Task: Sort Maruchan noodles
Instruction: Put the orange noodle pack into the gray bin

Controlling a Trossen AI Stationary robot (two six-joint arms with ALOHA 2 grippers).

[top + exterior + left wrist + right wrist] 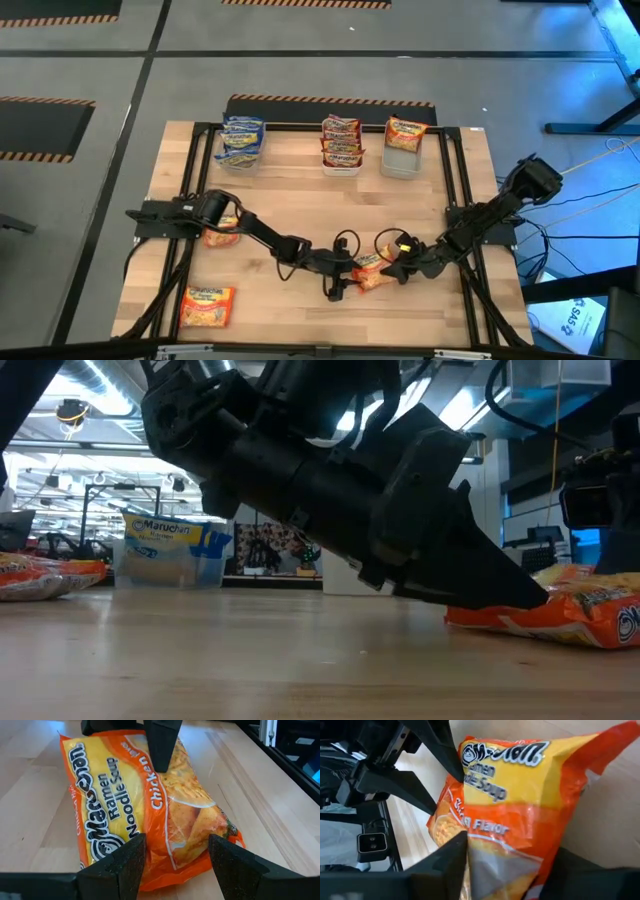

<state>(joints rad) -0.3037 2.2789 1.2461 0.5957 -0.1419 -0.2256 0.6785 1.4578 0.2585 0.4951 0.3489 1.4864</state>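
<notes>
The orange noodle packet (371,272) lies at lower centre of the high view. The left gripper (342,281) straddles one end, fingers apart. The right gripper (392,270) straddles the opposite end; whether it clamps cannot be told.

You see a wooden table (300,190) with a black frame (455,170) along its edges. Three clear bins (402,160) stand in a row at its far side. Cables (590,165) trail on the grey floor (90,70), which carries striped tape.
</notes>
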